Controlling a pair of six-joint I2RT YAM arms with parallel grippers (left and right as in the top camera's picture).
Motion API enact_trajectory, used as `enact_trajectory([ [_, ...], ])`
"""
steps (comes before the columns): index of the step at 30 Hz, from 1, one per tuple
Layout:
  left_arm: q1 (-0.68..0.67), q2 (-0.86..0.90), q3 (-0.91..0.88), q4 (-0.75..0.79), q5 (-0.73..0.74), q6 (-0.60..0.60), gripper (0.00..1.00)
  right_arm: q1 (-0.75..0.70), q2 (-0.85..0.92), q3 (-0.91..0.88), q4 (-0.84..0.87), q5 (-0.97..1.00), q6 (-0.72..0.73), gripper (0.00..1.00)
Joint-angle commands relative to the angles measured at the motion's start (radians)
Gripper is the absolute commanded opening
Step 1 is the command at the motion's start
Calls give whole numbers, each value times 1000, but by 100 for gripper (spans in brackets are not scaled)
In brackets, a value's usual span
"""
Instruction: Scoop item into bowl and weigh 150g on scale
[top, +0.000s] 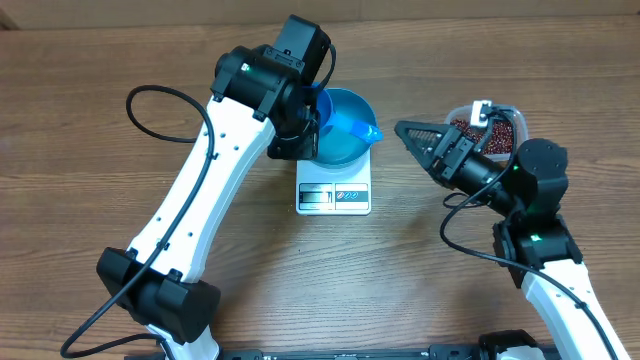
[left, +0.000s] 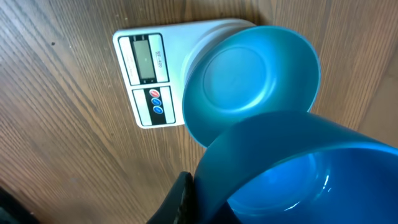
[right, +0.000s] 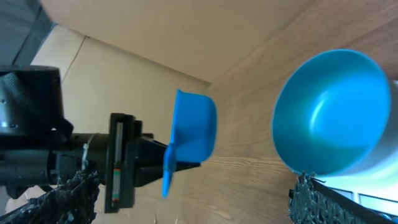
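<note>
Cable (top: 140, 100) loops at upper left of the overhead, beside the left arm. Left gripper (top: 308, 128) is clenched on the scoop (top: 358, 128), which hangs over the bowl (left: 249, 74) on the scale (top: 333, 195) mid-frame. Right gripper (top: 412, 142) gapes, holding nothing, between bowl and tub (top: 521, 122). Beans (top: 500, 132) are in the tub. The left wrist and the overhead show the scale's display (left: 148, 58).
</note>
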Motion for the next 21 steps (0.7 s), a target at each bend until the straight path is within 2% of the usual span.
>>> enact_trajectory([
  [1, -5, -15, 16, -3, 3, -24, 5, 14, -1, 26, 31, 49, 25, 100],
  [10, -19, -15, 16, -2, 48, -67, 5, 56, -1, 26, 41, 86, 45, 100],
  [17, -67, -15, 15, 1, 10, -92, 5, 117, 0, 26, 49, 158, 45, 100],
  [21, -84, -15, 15, 2, 2, -97, 5, 138, 0, 26, 51, 194, 45, 93],
])
